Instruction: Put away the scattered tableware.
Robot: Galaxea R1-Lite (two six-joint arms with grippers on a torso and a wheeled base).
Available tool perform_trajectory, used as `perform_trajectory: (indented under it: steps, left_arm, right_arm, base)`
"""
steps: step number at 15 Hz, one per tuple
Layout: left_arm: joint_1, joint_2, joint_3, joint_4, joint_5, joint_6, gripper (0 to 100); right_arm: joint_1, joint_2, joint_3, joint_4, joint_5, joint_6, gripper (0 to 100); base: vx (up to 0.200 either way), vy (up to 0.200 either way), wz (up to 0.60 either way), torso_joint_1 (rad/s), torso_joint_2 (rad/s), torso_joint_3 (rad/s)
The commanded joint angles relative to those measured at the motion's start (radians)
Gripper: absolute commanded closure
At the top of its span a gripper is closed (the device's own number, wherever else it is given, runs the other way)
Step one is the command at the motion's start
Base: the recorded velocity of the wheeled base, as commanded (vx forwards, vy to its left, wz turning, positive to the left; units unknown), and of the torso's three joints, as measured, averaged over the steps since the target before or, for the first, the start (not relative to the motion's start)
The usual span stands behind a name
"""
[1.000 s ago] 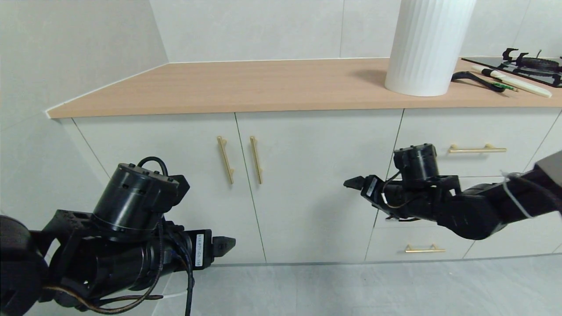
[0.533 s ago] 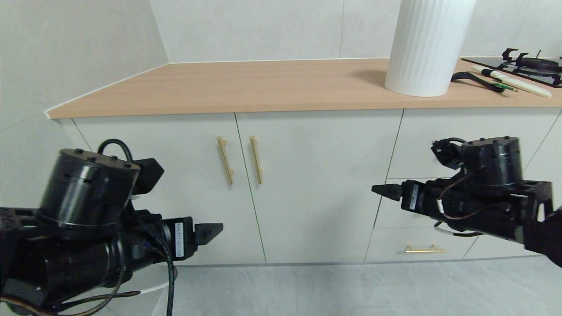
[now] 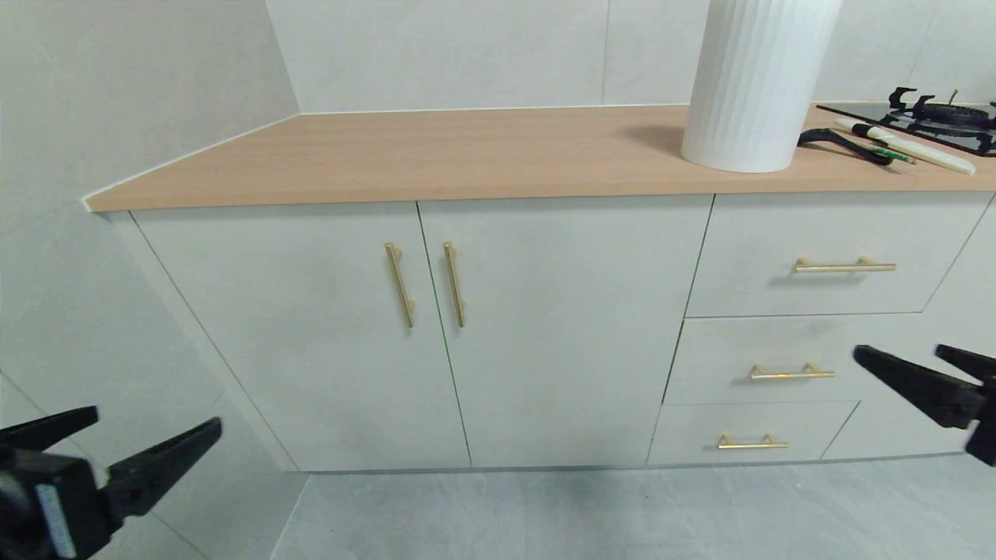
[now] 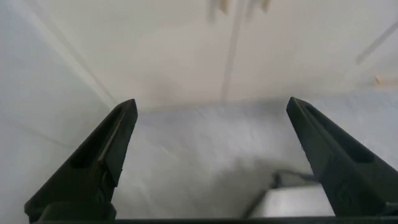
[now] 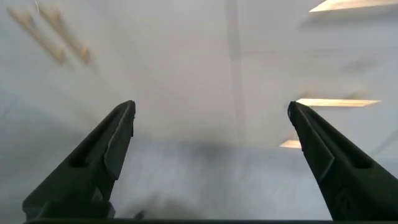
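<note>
Black left gripper (image 3: 156,418) and right gripper (image 3: 896,351), both spread wide, empty, short of cabinet front (image 3: 560,334).

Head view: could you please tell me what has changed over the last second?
Both arms drew back, up and outward; the left claw and right claw are open, holding nothing. The tall white ribbed vase, the black and white utensils on the wooden countertop and the shut pale cabinet doors stayed put.
</note>
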Motion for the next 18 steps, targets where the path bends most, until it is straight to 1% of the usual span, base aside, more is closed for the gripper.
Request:
perform_trajectory:
  steps: [1, 2, 3, 4, 5, 7, 8, 9, 10, 11, 13, 14, 15, 17, 18]
  left_arm:
    - [0.122, -0.382, 0.076, 0.005, 0.006, 0.106, 0]
    - [0.137, -0.427, 0.071, 0.005, 0.006, 0.118, 0]
    - [0.182, -0.531, 0.077, 0.013, 0.008, 0.164, 0]
    - [0.228, -0.594, 0.080, 0.033, 0.006, 0.196, 0]
    - [0.254, -0.640, 0.080, 0.056, 0.005, 0.213, 0]
    - [0.269, -0.741, 0.088, 0.093, 0.002, 0.218, 0]
    - [0.289, -0.772, 0.109, 0.100, 0.000, 0.222, 0]
    - [0.295, -0.772, 0.129, 0.094, 0.003, 0.221, 0]
    - [0.297, -0.772, 0.160, 0.064, 0.006, 0.218, 0]
    - [0.303, -0.772, 0.188, 0.033, 0.008, 0.218, 0]
    - [0.358, -0.775, 0.266, -0.056, 0.049, 0.222, 0]
    - [0.409, -0.805, 0.296, -0.068, 0.042, 0.234, 0]
    - [0.434, -0.868, 0.339, -0.051, -0.003, 0.267, 0]
    - [0.434, -0.868, 0.410, -0.088, -0.018, 0.256, 0]
    - [0.434, -0.868, 0.493, -0.133, -0.066, 0.264, 0]
  right_arm:
    - [-0.145, -0.361, 0.108, 0.030, -0.015, -0.087, 0]
    - [-0.169, -0.404, 0.108, 0.050, -0.014, -0.106, 0]
    - [-0.212, -0.542, 0.102, 0.150, -0.015, -0.173, 0]
    - [-0.231, -0.643, 0.098, 0.233, -0.014, -0.228, 0]
    - [-0.246, -0.722, 0.100, 0.294, -0.015, -0.265, 0]
    - [-0.298, -0.854, 0.105, 0.374, -0.015, -0.277, 0]
    - [-0.335, -0.881, 0.108, 0.401, -0.015, -0.277, 0]
    - [-0.370, -0.903, 0.109, 0.417, -0.009, -0.277, 0]
    - [-0.398, -0.956, 0.112, 0.446, -0.003, -0.277, 0]
    - [-0.397, -0.963, 0.121, 0.456, -0.014, -0.276, 0]
    - [-0.397, -0.964, 0.181, 0.450, -0.012, -0.268, 0]
    - [-0.397, -0.964, 0.224, 0.449, -0.011, -0.270, 0]
    - [-0.397, -0.964, 0.299, 0.441, -0.008, -0.268, 0]
    - [-0.397, -0.963, 0.407, 0.354, 0.000, -0.267, 0]
    - [-0.397, -0.963, 0.407, 0.397, 0.042, -0.256, 0]
  base:
    - [0.000, 0.000, 0.00, 0.000, 0.00, 0.000]
    - [0.000, 0.000, 0.00, 0.000, 0.00, 0.000]
    - [0.000, 0.000, 0.00, 0.000, 0.00, 0.000]
    - [0.000, 0.000, 0.00, 0.000, 0.00, 0.000]
    - [0.000, 0.000, 0.00, 0.000, 0.00, 0.000]
    - [0.000, 0.000, 0.00, 0.000, 0.00, 0.000]
    - [0.000, 0.000, 0.00, 0.000, 0.00, 0.000]
    - [0.000, 0.000, 0.00, 0.000, 0.00, 0.000]
    - [0.000, 0.000, 0.00, 0.000, 0.00, 0.000]
    - [0.000, 0.000, 0.00, 0.000, 0.00, 0.000]
    - [0.000, 0.000, 0.00, 0.000, 0.00, 0.000]
    - [0.000, 0.000, 0.00, 0.000, 0.00, 0.000]
    - [0.000, 0.000, 0.00, 0.000, 0.00, 0.000]
    - [0.000, 0.000, 0.00, 0.000, 0.00, 0.000]
    - [0.000, 0.000, 0.00, 0.000, 0.00, 0.000]
